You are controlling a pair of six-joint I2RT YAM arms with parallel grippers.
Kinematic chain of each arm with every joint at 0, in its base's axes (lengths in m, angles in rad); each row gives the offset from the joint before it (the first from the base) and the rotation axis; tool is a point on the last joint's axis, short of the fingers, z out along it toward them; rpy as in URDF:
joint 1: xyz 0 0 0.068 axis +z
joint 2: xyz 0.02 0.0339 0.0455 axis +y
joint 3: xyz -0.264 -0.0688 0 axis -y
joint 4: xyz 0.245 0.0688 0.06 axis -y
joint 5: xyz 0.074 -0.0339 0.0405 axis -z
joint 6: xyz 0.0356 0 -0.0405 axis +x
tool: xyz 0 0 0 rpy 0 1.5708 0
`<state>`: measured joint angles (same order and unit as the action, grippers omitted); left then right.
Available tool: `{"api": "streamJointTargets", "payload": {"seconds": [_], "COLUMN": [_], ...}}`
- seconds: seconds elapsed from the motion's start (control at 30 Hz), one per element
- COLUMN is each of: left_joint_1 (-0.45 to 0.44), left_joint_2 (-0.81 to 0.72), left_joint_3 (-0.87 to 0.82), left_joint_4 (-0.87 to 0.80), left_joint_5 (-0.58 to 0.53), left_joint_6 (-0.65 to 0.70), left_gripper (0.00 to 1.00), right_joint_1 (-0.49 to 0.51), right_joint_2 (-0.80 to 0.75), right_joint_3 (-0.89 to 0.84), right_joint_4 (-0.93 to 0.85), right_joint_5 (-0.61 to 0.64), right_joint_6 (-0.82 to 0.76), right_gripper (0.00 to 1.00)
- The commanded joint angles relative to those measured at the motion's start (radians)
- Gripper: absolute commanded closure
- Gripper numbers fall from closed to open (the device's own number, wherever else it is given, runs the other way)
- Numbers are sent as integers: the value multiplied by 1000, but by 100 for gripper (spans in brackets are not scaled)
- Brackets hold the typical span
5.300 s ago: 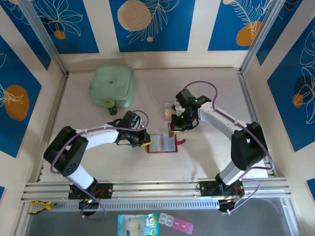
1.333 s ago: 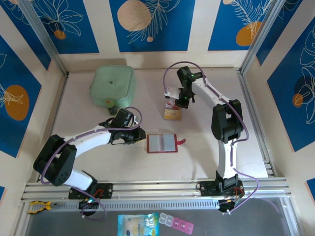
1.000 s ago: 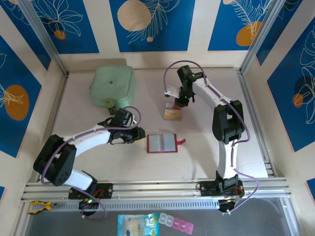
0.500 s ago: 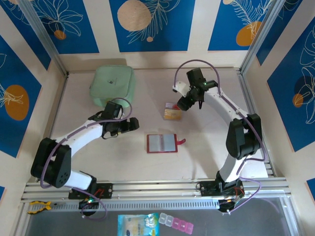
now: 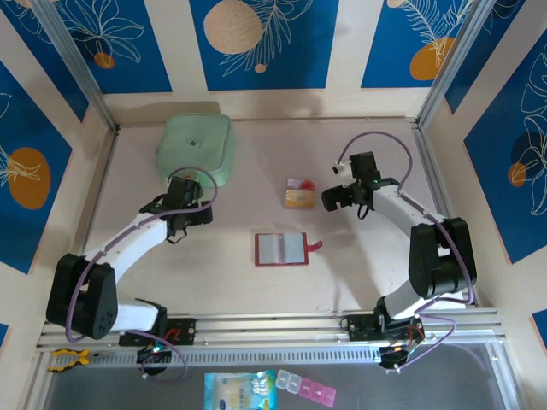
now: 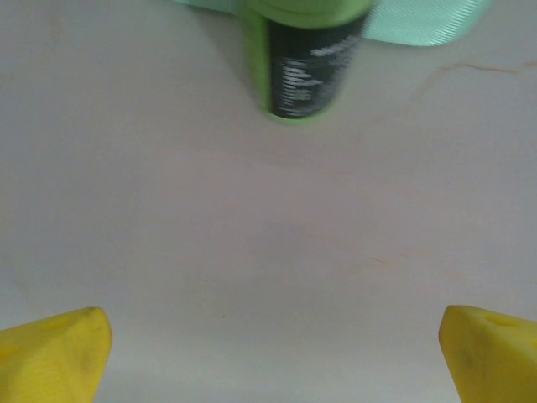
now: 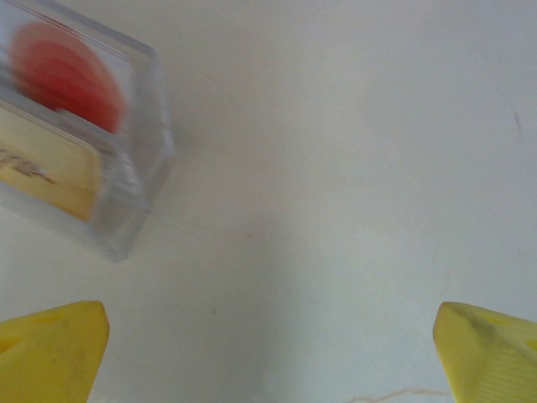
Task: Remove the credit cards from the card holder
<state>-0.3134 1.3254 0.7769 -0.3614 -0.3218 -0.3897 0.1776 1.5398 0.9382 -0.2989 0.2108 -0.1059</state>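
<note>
Two credit cards (image 5: pixel 299 199), one red card holder (image 5: pixel 280 248), one mint-green case (image 5: pixel 198 150), one green bottle (image 6: pixel 306 59).

I work in a lab test booth: an aluminium rail (image 5: pixel 273 329) edges my tabletop (image 5: pixel 256 290), and blue printed panels (image 5: pixel 265 43) wall it in.

The table (image 7: pixel 336 151) ahead of the right gripper (image 7: pixel 270 357) is pale, smooth and matt, with faint hairline marks. The fingers (image 7: pixel 50 353) look like matt yellow plastic. Ahead and to their left, a clear plastic piece (image 7: pixel 134 168) is glossy and thick-walled. The credit cards (image 7: pixel 46 164) seen through it look smooth. Ahead of the left gripper (image 6: pixel 268 361), a green bottle (image 6: pixel 306 59) seems to be smooth plastic with a black printed label. The mint-green case (image 6: pixel 419 21) beyond it shows a fine woven cloth texture.
</note>
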Motion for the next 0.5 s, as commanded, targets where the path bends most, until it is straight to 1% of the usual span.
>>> {"api": "streamJointTargets", "payload": {"seconds": [0.0,0.1,0.17,0.27,0.33,0.37,0.47], "left_joint_1": [21,48,69,113,146,158,199], "left_joint_2": [-37,-46,-40,-18,-7,-1,15], "left_joint_3": [-49,-63,-73,-106,-131,-144,-212], "left_joint_4": [61,116,171,287,366,402,580], "left_joint_5": [-200,-250,-263,-252,-245,-233,-177], "left_joint_6": [84,124,158,224,249,261,309], "left_gripper": [0,0,1,1,1,1,1], "right_joint_1": [-38,-67,-78,-92,-100,-105,-121], "right_joint_2": [-45,-53,-59,-60,-66,-71,-81], "right_joint_3": [-87,-162,-211,-274,-293,-305,-356], "right_joint_4": [191,289,374,503,554,585,724], "right_joint_5": [-6,25,44,54,56,43,-8], "right_joint_6": [131,172,182,189,198,197,190], "right_gripper": [1,1,1,1,1,1,1]}}
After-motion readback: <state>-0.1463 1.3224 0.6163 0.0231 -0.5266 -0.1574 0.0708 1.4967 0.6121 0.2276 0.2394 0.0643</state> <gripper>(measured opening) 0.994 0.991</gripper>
